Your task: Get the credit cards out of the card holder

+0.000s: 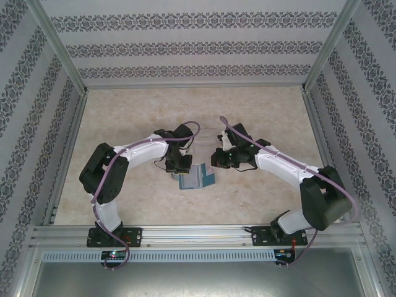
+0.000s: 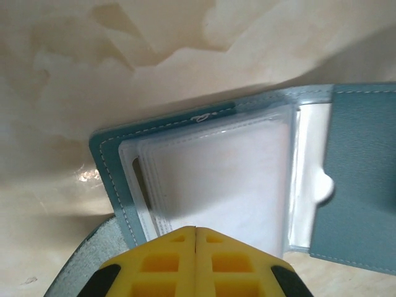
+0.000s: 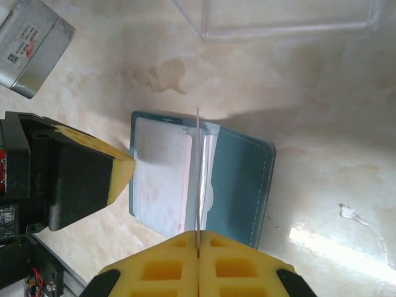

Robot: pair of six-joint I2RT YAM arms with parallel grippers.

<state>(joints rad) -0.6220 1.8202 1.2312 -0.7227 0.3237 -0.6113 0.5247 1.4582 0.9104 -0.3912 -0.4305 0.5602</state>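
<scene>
The teal-blue card holder (image 1: 197, 178) lies open on the table between the two arms. Its left panel carries a stack of clear sleeves (image 2: 216, 179), and its right panel (image 3: 241, 185) is bare teal. My left gripper (image 2: 196, 230) is shut, its tips at the left edge of the sleeves; it comes in from the left (image 3: 124, 173). My right gripper (image 3: 198, 234) is shut on a thin pale credit card (image 3: 198, 161). The card stands edge-on over the holder's fold. Any other cards are hidden behind the frosted sleeves.
A clear plastic box (image 3: 284, 18) stands just beyond the holder (image 1: 213, 133). A silver-grey labelled block (image 3: 31, 43) sits above the left gripper's body. Patterned walls and an aluminium frame (image 1: 68, 74) enclose the beige marbled table (image 1: 136, 111).
</scene>
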